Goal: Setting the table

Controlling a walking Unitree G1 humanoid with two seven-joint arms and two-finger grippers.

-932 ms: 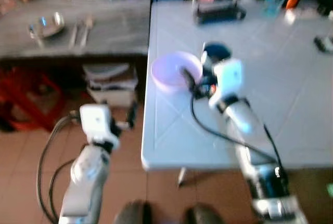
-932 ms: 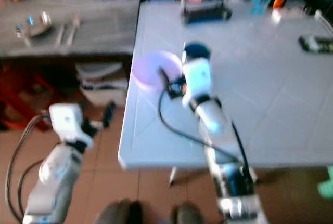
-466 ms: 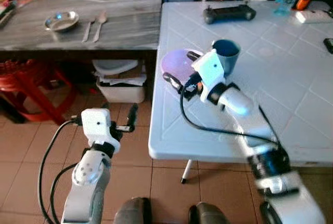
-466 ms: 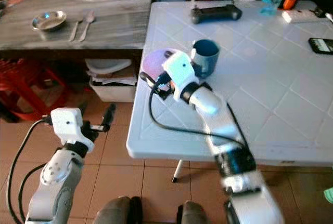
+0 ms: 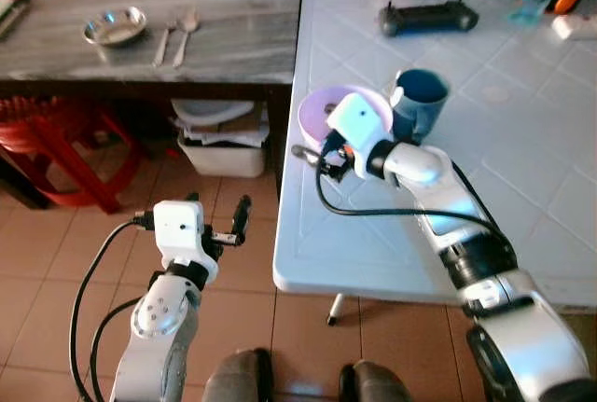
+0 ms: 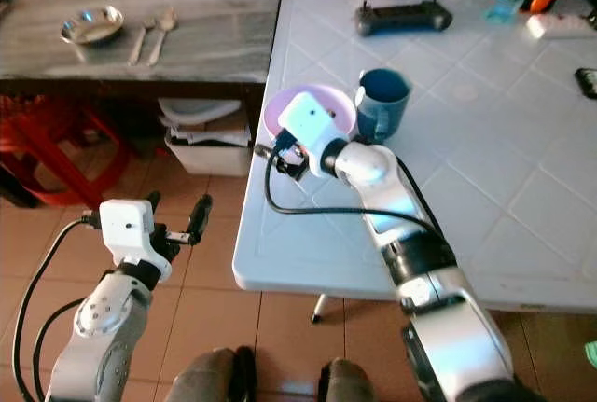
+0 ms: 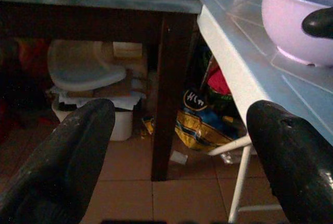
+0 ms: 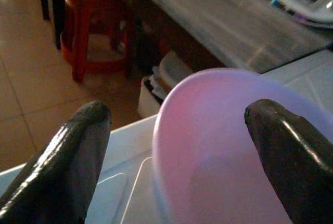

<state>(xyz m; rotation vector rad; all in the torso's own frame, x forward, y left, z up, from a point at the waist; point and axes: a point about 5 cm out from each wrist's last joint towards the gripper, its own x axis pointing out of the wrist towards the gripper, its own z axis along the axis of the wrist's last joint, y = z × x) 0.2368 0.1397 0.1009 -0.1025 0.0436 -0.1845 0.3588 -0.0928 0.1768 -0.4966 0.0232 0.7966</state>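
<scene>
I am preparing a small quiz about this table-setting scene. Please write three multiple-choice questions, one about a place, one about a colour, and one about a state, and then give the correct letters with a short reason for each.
1. Where does the pink bowl stand?
A. On the brown floor
B. By the left edge of the white table, beside the blue mug
C. On the grey wooden counter

2. What colour is the stool under the counter?
A. Red
B. Green
C. White

3. How do the fingers of the right gripper stand?
A. Shut on a spoon
B. Shut on the mug
C. Open, one finger on each side of the bowl's rim

Answers:
1 B: both eye views show the bowl by the table's left edge, next to the mug.
2 A: the stool is plainly red.
3 C: the right wrist view shows the two fingers wide apart with the bowl's rim between them.
</scene>
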